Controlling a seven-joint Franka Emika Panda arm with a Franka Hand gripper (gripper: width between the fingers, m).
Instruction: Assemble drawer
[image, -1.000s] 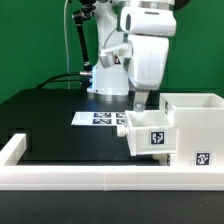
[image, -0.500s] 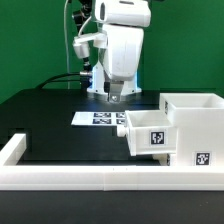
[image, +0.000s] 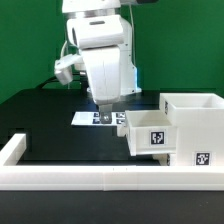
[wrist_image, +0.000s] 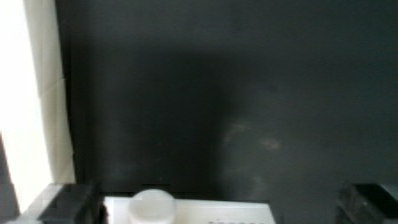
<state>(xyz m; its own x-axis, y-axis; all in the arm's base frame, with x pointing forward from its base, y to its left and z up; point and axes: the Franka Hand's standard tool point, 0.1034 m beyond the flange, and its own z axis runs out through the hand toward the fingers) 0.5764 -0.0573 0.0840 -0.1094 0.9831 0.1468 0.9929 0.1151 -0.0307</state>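
The drawer's white housing stands at the exterior view's right and bears a square tag low on its front. A smaller white tray with a tag juts from its left side. I cannot make out a second tray. My gripper hangs left of the tray, well above the table, apart from the drawer. In the wrist view the gripper has its two dark fingers wide apart with nothing between them. The tray's edge and its small white rounded knob lie below.
A long low white rail edges the table's front and turns up the exterior view's left side; it also shows in the wrist view. The black tabletop stretches left of the gripper. Cables hang behind the arm's base.
The arm has swung toward the exterior view's left, away from the drawer, and has stayed at about the same height.
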